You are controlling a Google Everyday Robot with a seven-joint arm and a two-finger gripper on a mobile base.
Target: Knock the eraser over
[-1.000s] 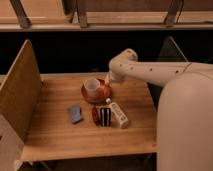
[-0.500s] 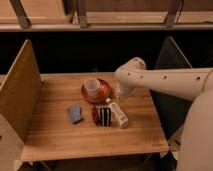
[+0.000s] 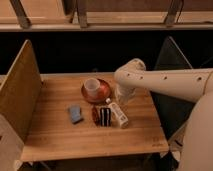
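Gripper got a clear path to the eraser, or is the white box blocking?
Probably yes. The gripper hangs just behind the white box, which lies beside the eraser on its right; the eraser's top and back look open.

wooden table point(image 3: 55, 135) | on it: saucer point(image 3: 105, 94), blue pad point(image 3: 75, 113), eraser point(image 3: 105, 116), white box point(image 3: 119, 115) | gripper point(image 3: 123, 96) over table, beside saucer

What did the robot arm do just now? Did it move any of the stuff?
The arm swung from above the plate toward the white box, so the claw now hangs just behind it. Nothing was grabbed. The eraser, blue pad, cup and box stayed put.
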